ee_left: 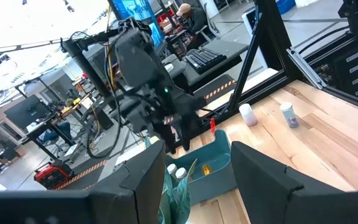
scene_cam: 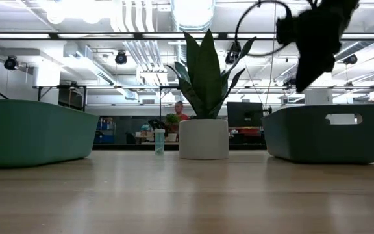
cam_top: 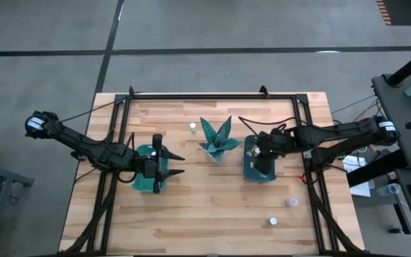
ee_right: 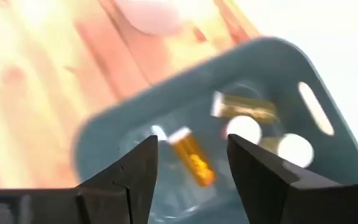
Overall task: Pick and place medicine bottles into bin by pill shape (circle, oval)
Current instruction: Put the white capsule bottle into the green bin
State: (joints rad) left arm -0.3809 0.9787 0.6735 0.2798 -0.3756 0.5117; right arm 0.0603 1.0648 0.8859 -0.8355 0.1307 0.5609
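Right bin (ee_right: 303, 68), teal, on the wooden counter (cam_top: 212, 207) right of the plant (cam_top: 217, 140): holds several medicine bottles. One amber bottle (ee_right: 191, 155) lies on its side directly between the right tool's fingers as the wrist camera sees it, long axis slanting, white cap toward the bin's far wall. A second amber bottle (ee_right: 244, 109) lies on its side nearer the handle slot, long axis nearly across the bin. Two more bottles (ee_right: 294, 149) stand upright, white caps facing up. No label text readable.

Right tool (cam_top: 265, 155): above the right bin, fingers (ee_right: 135, 180) spread apart, nothing between them.

Left bin (cam_top: 140, 182), teal, left of the plant: contents not visible from above. Left tool (cam_top: 157, 165) hovers over it, fingers (ee_left: 148, 180) parted, empty.

Loose bottles on the counter: one upright with white cap (cam_top: 193, 128) behind the plant's left side; two more near the counter's front right, one (cam_top: 291, 203) and another (cam_top: 272, 222), both upright, caps up. Writing on them too small to read.

Plant: spiky teal leaves in a white pot (scene_cam: 203, 138), between the bins.
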